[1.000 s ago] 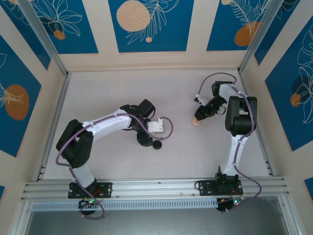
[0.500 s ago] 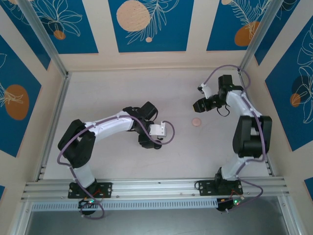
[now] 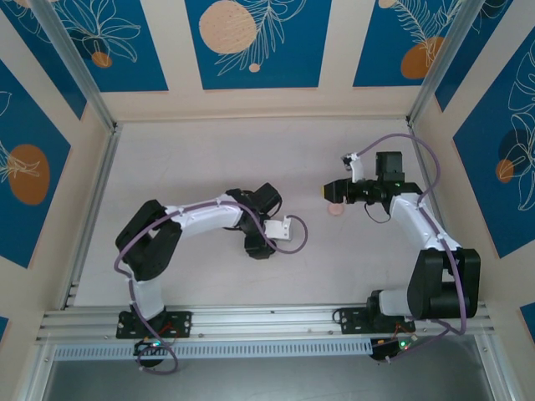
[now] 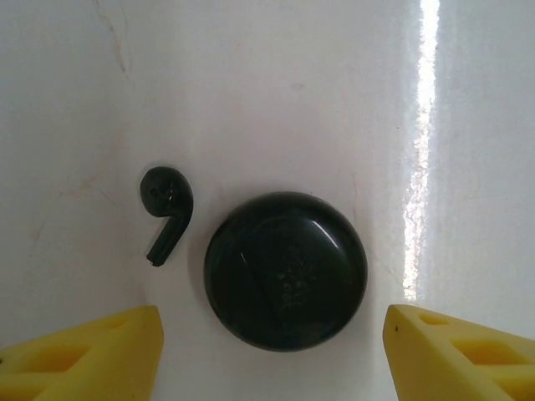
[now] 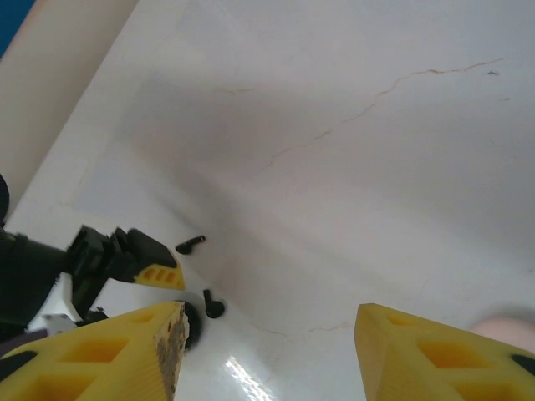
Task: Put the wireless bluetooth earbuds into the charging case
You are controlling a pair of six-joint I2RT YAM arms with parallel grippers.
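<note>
A round black charging case (image 4: 284, 269) lies shut on the white table. One black earbud (image 4: 167, 209) rests just left of it. My left gripper (image 4: 272, 359) hangs over the case, open, its yellow fingertips (image 4: 84, 355) wide to either side and touching nothing. In the top view that gripper (image 3: 257, 247) covers the case. My right gripper (image 3: 327, 191) points left above the table, open and empty. Its wrist view shows two black earbuds (image 5: 191, 244) (image 5: 213, 305) beyond its fingers (image 5: 100, 351). A round pink case (image 3: 336, 210) lies just below the right gripper.
The pink case (image 5: 501, 327) peeks in at the lower right of the right wrist view. A finger of the left gripper (image 5: 159, 274) shows there too. Aluminium rails (image 3: 251, 319) run along the near edge, and patterned walls enclose the table.
The right gripper came off the pink case, rose, turned to face left and opened wider. The left gripper came down over the black case.
</note>
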